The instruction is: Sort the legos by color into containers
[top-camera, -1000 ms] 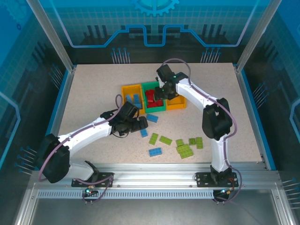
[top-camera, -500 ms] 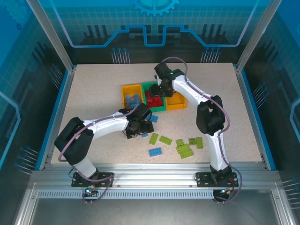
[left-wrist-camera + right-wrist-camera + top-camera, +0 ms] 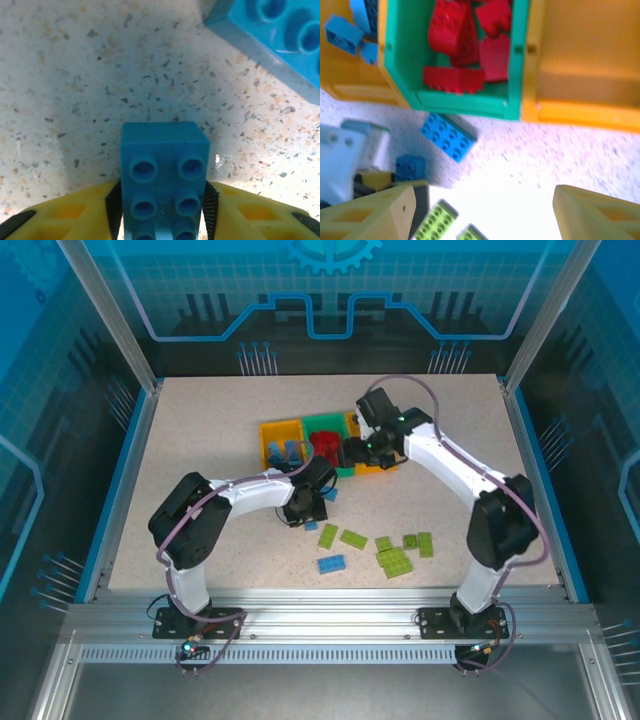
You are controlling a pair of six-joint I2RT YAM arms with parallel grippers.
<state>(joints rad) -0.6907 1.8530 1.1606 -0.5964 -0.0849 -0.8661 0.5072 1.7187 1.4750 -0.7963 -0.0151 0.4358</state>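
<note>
The left gripper closes across the middle of a small blue brick lying on the table, at five o'clock from the left orange-yellow bin of blues. Lifting it may clip the bigger blue brick at two o'clock. The right gripper hovers wide open, empty, near the green bin of reds.
</note>
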